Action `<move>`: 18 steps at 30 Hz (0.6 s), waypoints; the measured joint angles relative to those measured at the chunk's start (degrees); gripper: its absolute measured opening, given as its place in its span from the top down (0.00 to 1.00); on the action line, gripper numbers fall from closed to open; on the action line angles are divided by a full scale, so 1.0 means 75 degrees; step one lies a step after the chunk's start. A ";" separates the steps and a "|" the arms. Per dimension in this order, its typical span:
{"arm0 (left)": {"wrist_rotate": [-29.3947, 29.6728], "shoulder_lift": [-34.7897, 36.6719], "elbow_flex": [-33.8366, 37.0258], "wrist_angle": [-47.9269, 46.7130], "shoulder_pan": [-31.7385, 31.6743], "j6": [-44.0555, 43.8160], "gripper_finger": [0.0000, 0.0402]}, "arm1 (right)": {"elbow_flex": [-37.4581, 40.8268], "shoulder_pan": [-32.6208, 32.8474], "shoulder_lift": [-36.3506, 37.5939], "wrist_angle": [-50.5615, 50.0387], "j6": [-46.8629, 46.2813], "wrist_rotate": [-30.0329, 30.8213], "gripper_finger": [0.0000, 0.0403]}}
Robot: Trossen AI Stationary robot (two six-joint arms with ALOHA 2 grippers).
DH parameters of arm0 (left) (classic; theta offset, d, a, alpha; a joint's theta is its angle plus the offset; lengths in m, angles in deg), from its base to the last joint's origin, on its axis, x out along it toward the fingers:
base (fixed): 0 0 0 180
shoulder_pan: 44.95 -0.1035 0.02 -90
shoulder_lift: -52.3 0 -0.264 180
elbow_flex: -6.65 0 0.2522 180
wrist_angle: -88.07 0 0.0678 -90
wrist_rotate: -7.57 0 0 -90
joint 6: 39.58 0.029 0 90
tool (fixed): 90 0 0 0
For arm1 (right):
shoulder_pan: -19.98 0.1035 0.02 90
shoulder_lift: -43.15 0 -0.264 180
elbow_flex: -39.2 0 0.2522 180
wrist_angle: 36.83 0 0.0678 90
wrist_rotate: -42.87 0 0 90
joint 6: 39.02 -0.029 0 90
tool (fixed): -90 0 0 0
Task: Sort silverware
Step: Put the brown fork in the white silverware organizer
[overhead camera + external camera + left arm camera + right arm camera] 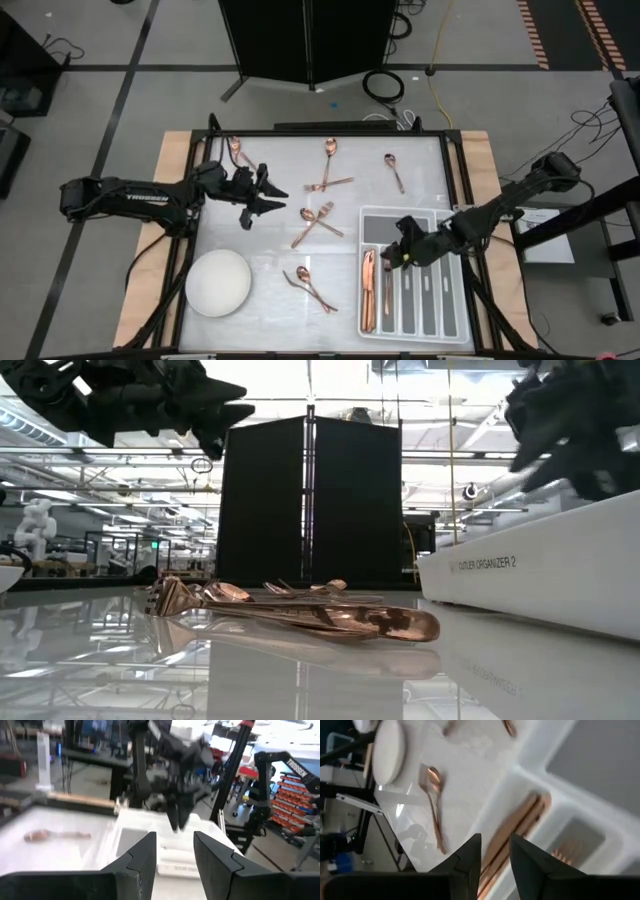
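Copper silverware lies scattered on the white table: a spoon (238, 152) at the far left, a spoon and fork (328, 168), a spoon (395, 172), a crossed pair (318, 222) and a near pair (310, 286). Several pieces (368, 290) lie in the leftmost slot of the grey divided tray (430, 290). My left gripper (265, 195) hovers open and empty above the table's left half. My right gripper (393, 256) hovers open and empty over the tray's left slots; in its wrist view (495, 855) the pieces in the tray (520, 822) show below the fingers.
A white round bowl (218, 283) stands at the near left. The tray fills the near right corner, and its wall (540, 570) shows in the low view. Wooden table edges run along both sides. A black panel stands beyond the far edge.
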 joint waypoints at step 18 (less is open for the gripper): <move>0.3052 0.0000 0.0000 -0.2741 -0.0041 -0.0923 0.68 | -0.0184 -0.4896 -0.0062 0.1368 0.6883 -0.2445 0.77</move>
